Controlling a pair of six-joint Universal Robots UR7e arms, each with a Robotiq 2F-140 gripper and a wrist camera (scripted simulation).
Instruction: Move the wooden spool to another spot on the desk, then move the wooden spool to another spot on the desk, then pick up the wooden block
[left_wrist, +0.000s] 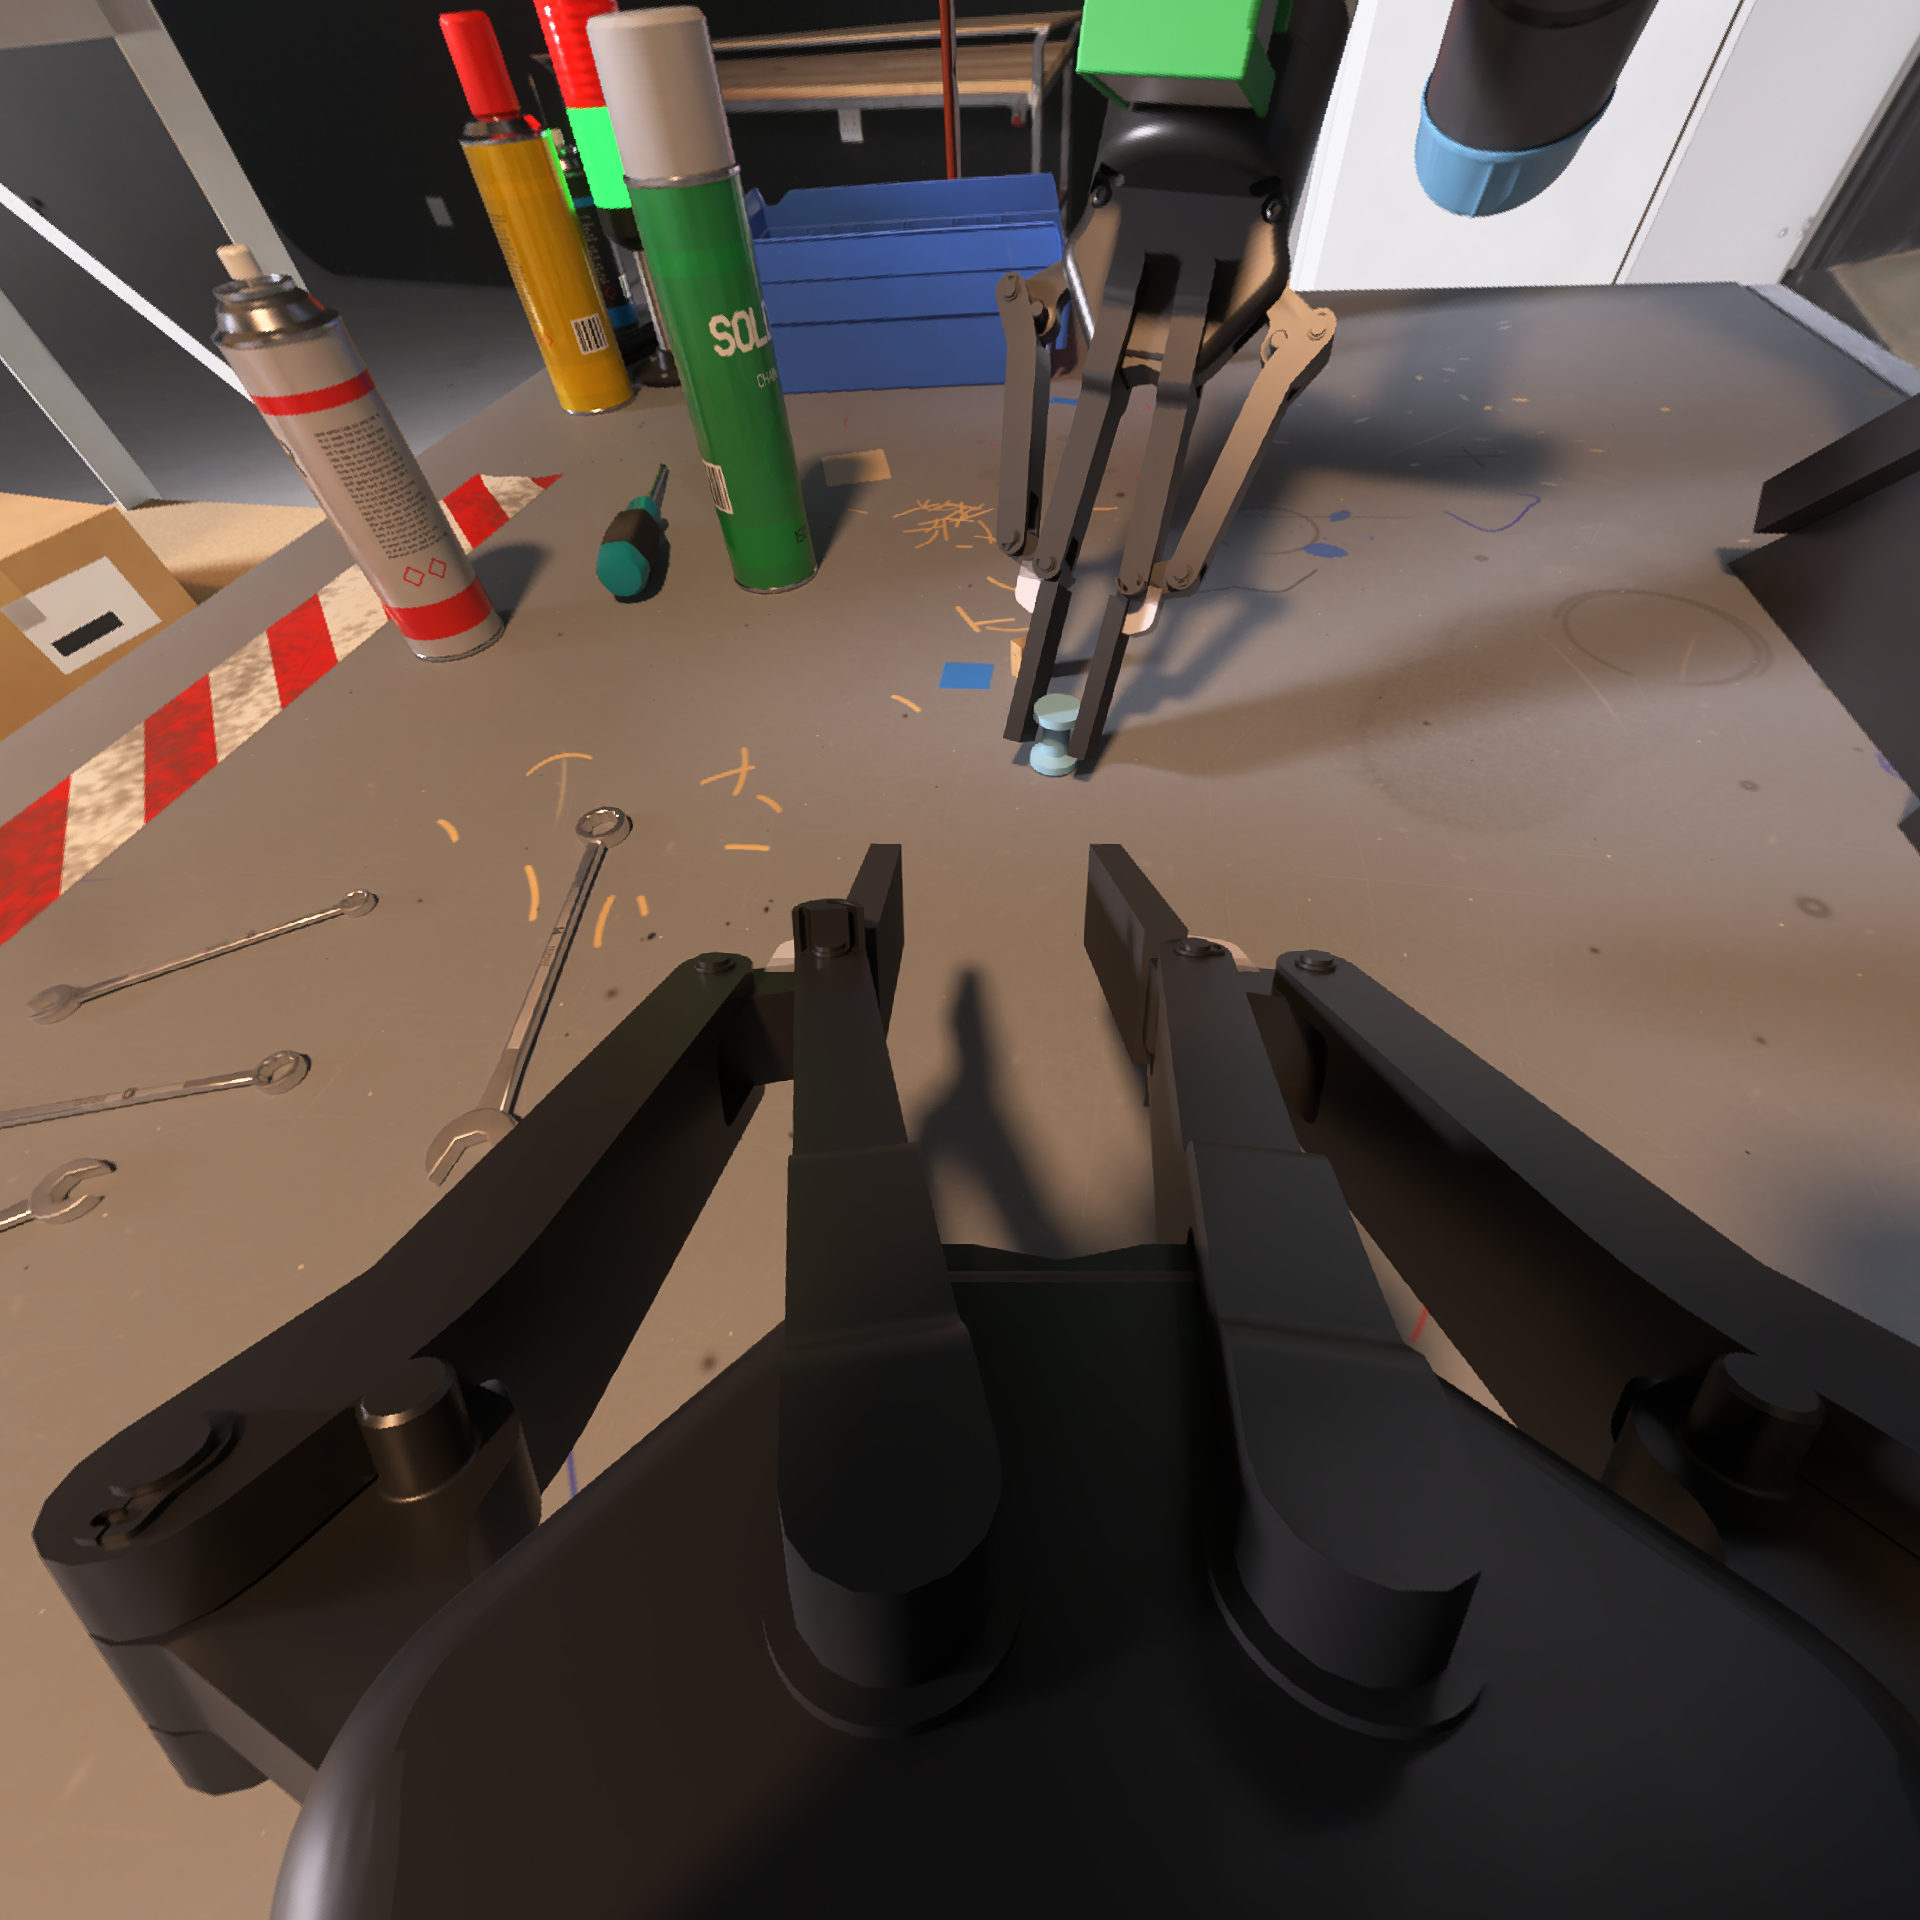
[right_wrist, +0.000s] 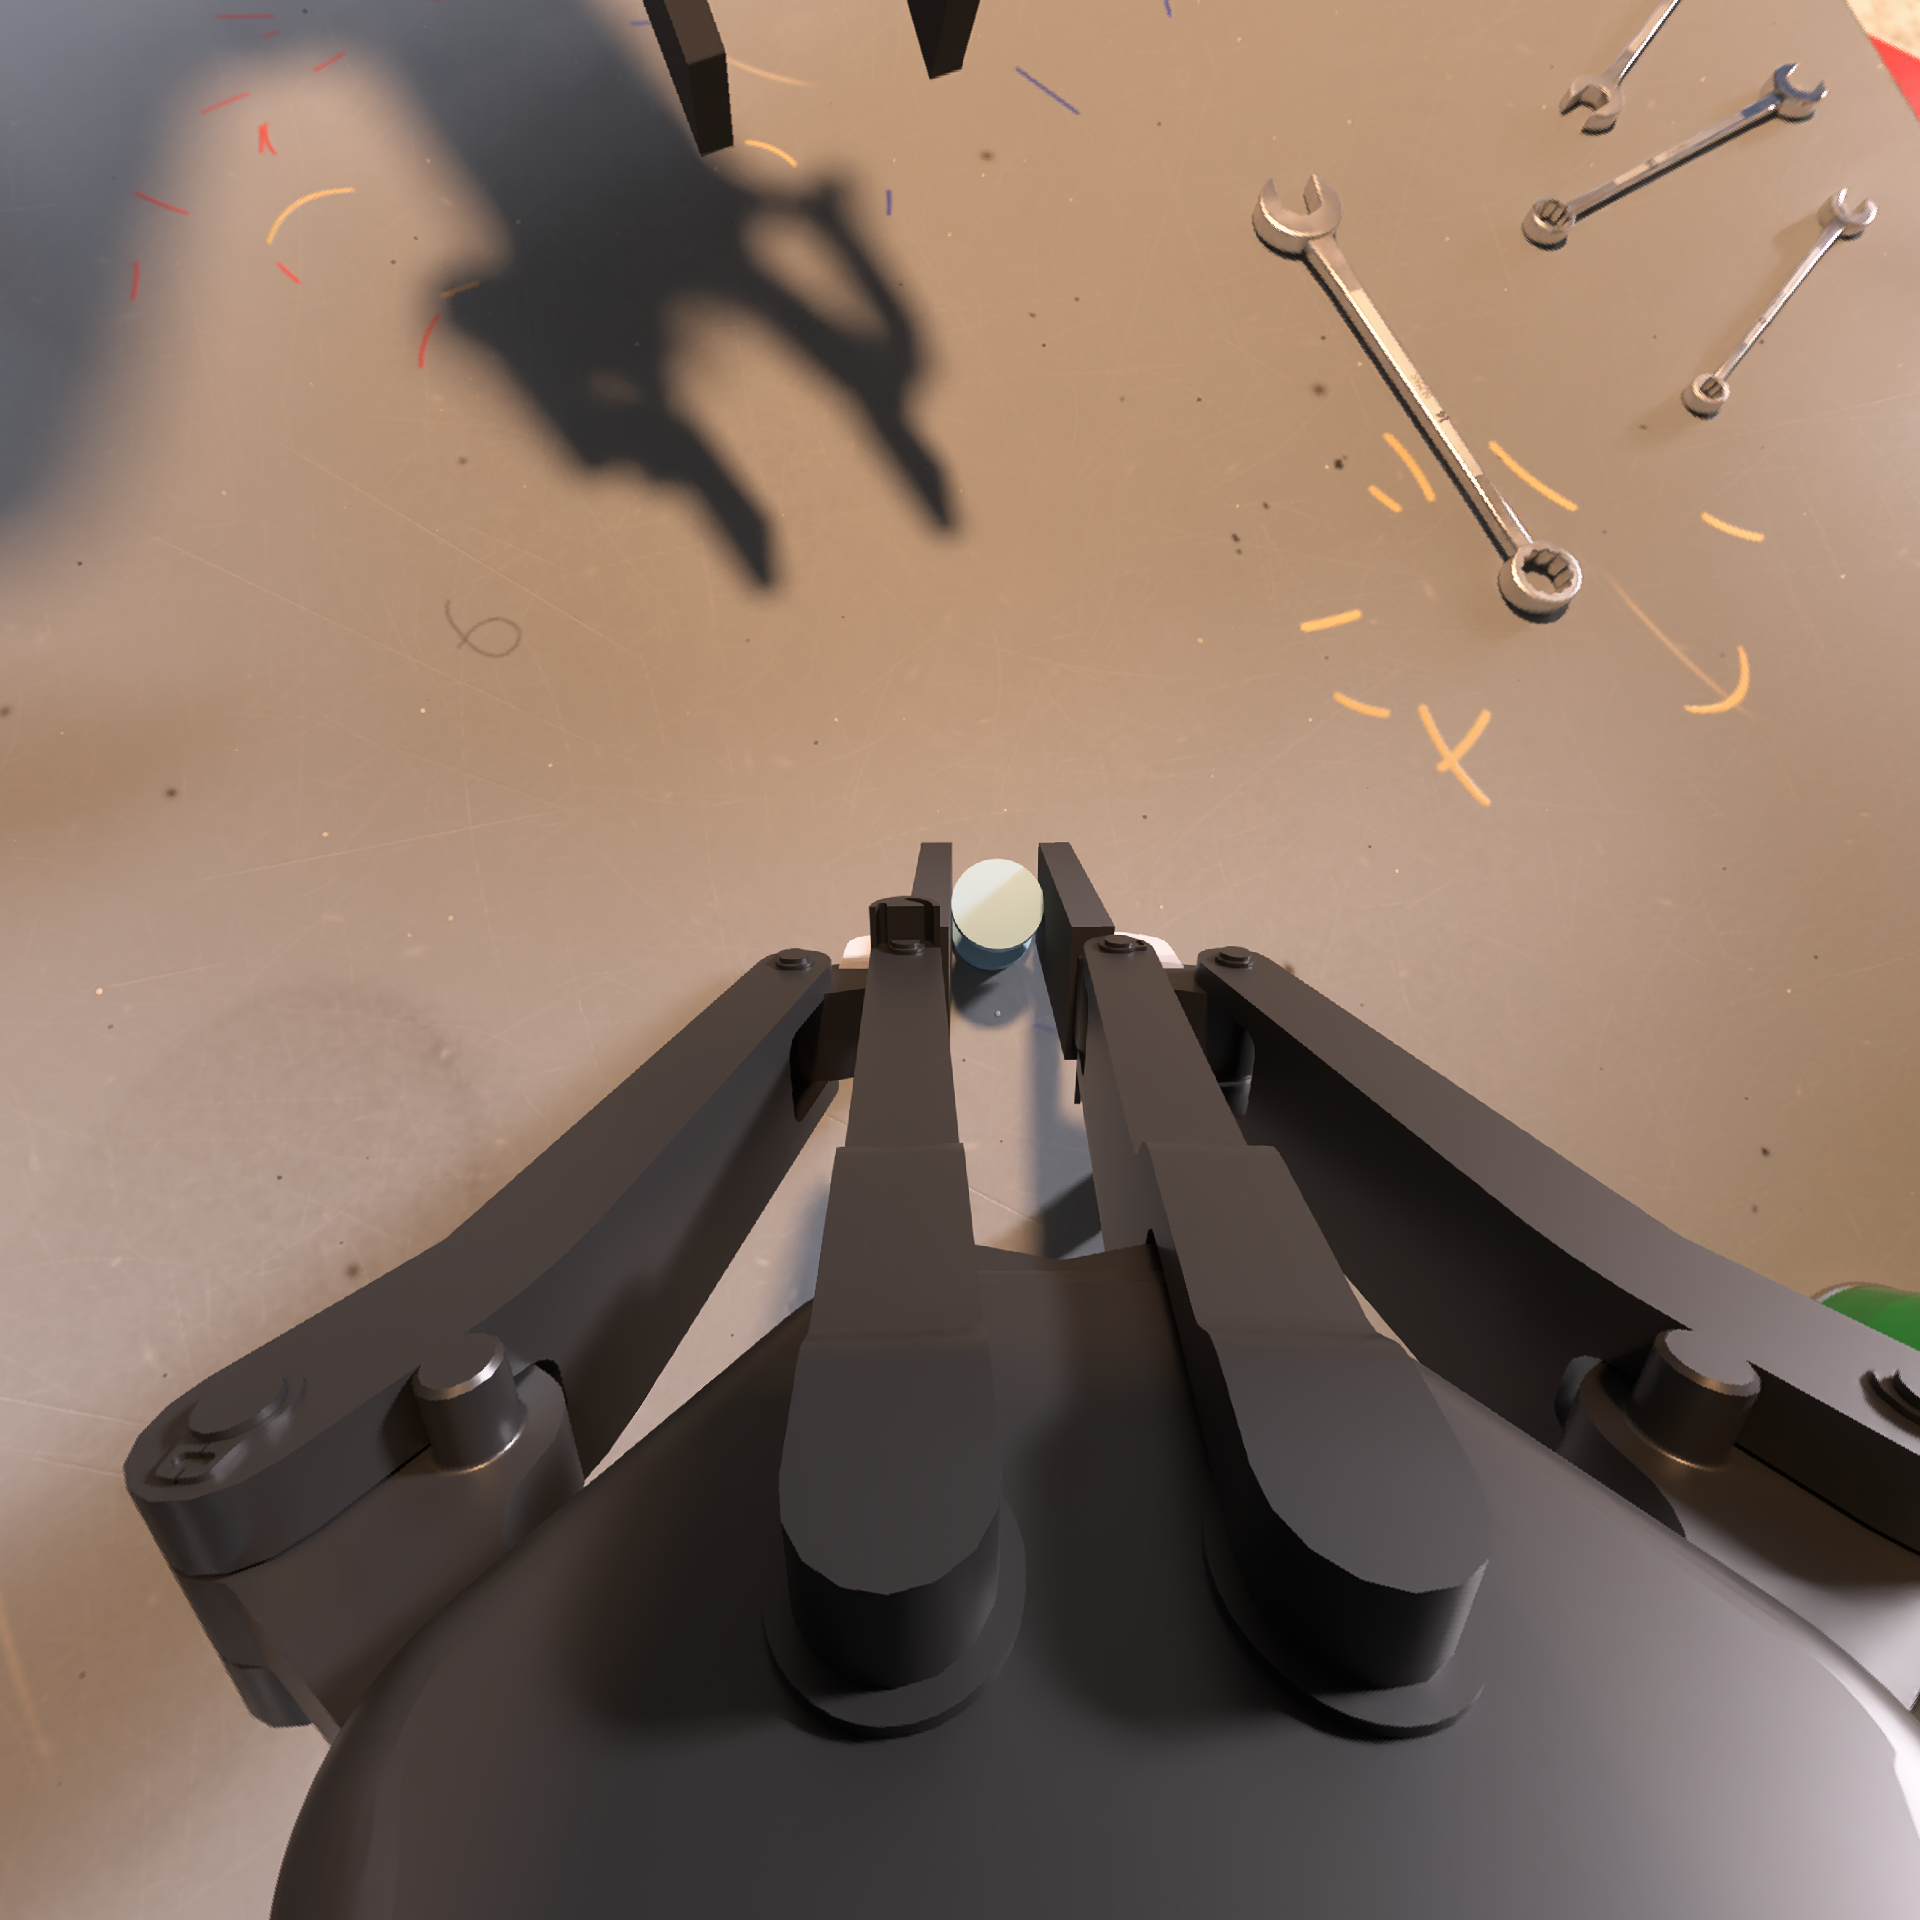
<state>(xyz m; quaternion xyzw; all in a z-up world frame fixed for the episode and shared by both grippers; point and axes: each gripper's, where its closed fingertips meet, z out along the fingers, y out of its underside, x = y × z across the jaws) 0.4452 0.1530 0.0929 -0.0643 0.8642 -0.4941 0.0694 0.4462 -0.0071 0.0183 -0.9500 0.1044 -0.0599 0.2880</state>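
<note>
The wooden spool (left_wrist: 1051, 740) is pale blue and small, and it stands upright at desk level in the middle of the desk. My right gripper (right_wrist: 995, 883) comes down from above and its two fingers close on the spool (right_wrist: 995, 906) from both sides. It also shows in the left wrist view (left_wrist: 1051, 743). A small tan wooden block (left_wrist: 1016, 657) peeks out just behind the right gripper's fingers. My left gripper (left_wrist: 992, 883) is open and empty, hovering above bare desk a short way in front of the spool.
Spray cans stand at the back left: a white and red one (left_wrist: 353, 468), a green one (left_wrist: 717, 343), a yellow one (left_wrist: 540, 260). A teal screwdriver (left_wrist: 632, 551) lies near them. Several wrenches (right_wrist: 1423, 395) lie to one side. A blue bin (left_wrist: 894, 281) is at the back.
</note>
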